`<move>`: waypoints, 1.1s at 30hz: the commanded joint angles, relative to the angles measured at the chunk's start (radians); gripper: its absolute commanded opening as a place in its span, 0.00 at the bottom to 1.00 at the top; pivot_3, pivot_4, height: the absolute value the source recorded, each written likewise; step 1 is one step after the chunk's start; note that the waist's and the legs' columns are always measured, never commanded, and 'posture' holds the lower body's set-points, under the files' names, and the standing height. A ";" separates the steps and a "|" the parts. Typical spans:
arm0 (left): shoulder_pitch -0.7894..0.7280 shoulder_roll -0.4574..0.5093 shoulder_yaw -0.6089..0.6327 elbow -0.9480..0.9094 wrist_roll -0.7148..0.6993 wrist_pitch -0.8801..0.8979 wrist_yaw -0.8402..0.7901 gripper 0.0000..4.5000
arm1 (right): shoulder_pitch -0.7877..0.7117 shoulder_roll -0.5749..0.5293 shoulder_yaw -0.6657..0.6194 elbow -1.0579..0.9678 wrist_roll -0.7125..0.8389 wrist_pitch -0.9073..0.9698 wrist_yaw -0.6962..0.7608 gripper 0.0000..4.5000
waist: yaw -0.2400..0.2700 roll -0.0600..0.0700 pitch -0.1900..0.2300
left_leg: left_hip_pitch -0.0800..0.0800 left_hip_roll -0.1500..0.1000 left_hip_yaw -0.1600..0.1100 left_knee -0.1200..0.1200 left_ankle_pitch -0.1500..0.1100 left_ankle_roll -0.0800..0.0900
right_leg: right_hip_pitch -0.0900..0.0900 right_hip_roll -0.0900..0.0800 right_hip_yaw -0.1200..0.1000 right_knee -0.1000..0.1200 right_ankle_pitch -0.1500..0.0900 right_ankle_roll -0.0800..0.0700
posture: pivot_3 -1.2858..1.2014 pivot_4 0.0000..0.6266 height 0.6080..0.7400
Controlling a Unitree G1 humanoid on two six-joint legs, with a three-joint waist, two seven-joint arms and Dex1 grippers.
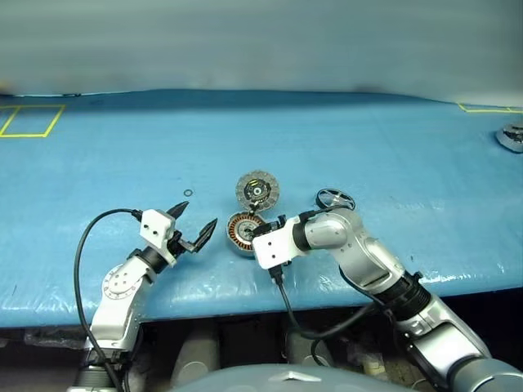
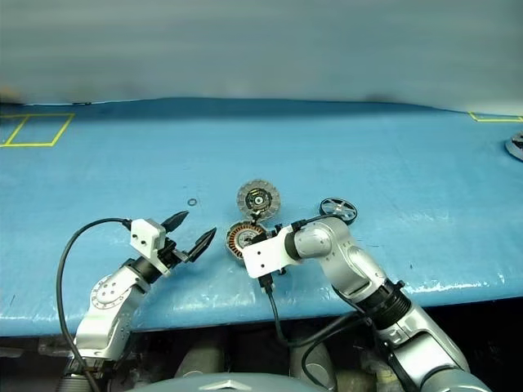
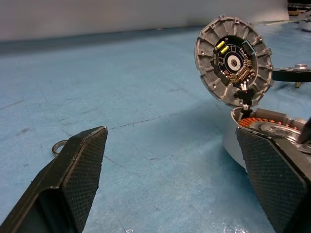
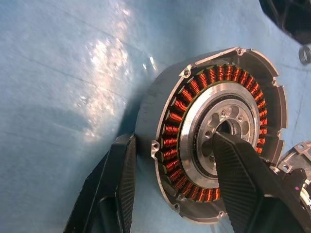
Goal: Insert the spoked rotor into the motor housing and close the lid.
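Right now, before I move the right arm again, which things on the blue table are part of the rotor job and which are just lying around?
Part of the job:
- motor housing, open, copper windings showing
- lid, hinged up behind the housing
- spoked rotor, on the table beside the housing

Just lying about:
- small metal ring
- another round part at the table's far right edge

The right tool covers part of the motor housing; the round part at the far right edge is cut off.
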 commanded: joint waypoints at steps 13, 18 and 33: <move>-0.023 0.027 0.013 -0.008 -0.019 -0.001 -0.052 1.00 | -0.009 -0.027 -0.096 -0.131 0.043 0.039 -0.108 0.96 | 0.010 0.000 0.001 | -0.003 0.000 0.000 0.002 0.000 0.000 | -0.002 0.000 -0.001 0.000 0.000 0.000 | 0.52 0.24 1.00; -0.015 0.088 0.040 -0.012 -0.019 0.010 -0.074 1.00 | 0.029 -0.079 -0.123 -0.159 0.075 0.101 -0.094 0.96 | 0.014 0.000 0.001 | -0.005 0.000 -0.002 0.003 0.000 0.000 | -0.003 0.000 -0.003 -0.001 0.000 0.000 | 0.52 0.24 1.00; -0.082 0.114 0.084 0.036 -0.035 -0.014 -0.082 1.00 | 0.117 -0.040 -0.316 -0.225 0.266 0.244 -0.201 0.96 | 0.023 0.000 0.003 | -0.008 0.000 -0.003 0.004 0.000 -0.001 | -0.004 -0.001 -0.004 -0.001 0.000 0.000 | 0.52 0.24 1.00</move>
